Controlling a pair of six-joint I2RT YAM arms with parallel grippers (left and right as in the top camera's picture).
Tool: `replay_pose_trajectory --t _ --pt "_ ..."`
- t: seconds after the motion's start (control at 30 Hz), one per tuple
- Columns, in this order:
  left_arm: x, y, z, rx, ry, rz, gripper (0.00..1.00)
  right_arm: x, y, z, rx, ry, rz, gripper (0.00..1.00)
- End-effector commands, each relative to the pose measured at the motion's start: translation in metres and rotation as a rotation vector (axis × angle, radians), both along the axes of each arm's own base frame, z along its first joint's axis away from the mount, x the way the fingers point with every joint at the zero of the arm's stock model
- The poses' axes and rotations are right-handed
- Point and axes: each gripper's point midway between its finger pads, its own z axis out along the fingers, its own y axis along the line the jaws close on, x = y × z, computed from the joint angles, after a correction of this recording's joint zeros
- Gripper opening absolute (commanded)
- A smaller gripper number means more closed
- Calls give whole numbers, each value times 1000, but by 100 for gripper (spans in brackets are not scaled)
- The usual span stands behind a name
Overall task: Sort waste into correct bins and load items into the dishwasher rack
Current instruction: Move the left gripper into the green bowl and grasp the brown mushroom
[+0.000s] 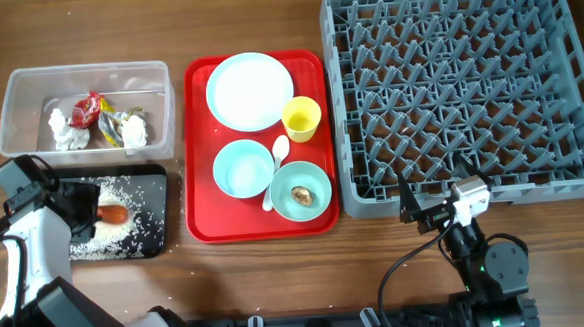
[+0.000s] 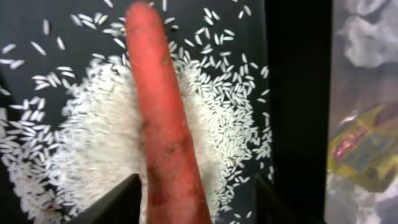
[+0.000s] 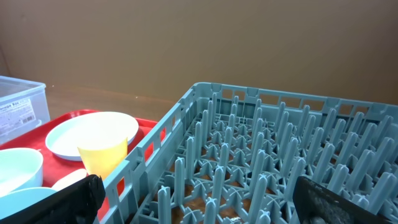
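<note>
As the carrot (image 2: pixel 165 124) lies on rice (image 2: pixel 93 143), left claw (image 2: pixel 196 202) straddles it; seemingly loose.

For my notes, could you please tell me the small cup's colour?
The cup is yellow, best seen overhead.

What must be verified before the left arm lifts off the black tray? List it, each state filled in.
1. The carrot lies in the black tray, on the rice: ok.
2. The left hand has its jaws apart, with a gap showing beside the carrot: ok.
3. The right hand is open and holds nothing, by the dishwasher rack: ok.
4. The brown lump sorted: not ok, it sits in a bowl on the red tray.
5. The plate and cup loaded: not ok, both on that tray.
</note>
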Motion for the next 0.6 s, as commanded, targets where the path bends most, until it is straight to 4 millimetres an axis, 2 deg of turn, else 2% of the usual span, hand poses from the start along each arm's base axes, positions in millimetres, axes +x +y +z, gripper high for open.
replay_pose_trajectory --t 0.0,0.13,0.2,0.33,0.4,0.47,0.57 --pt "7 -6 4 -35 -48 -19 61 1 -3 1 -8 -9 -19 99" --pt "19 -8 18 -43 -104 -61 63 1 -3 1 -8 -9 -19 100" --pt "35 -15 41 -36 -190 -174 62 1 -3 1 -8 -9 -19 100" --pt "43 -31 97 -3 -304 -283 59 1 -3 1 -8 -9 -19 100" --pt "48 -55 117 -9 -367 -410 54 1 -3 1 -8 -9 -19 100" --pt "51 -94 132 -33 -422 -571 54 1 -3 1 -8 -9 -19 100" --pt "58 -149 136 -63 -432 -745 50 1 -3 1 -8 -9 -19 100"
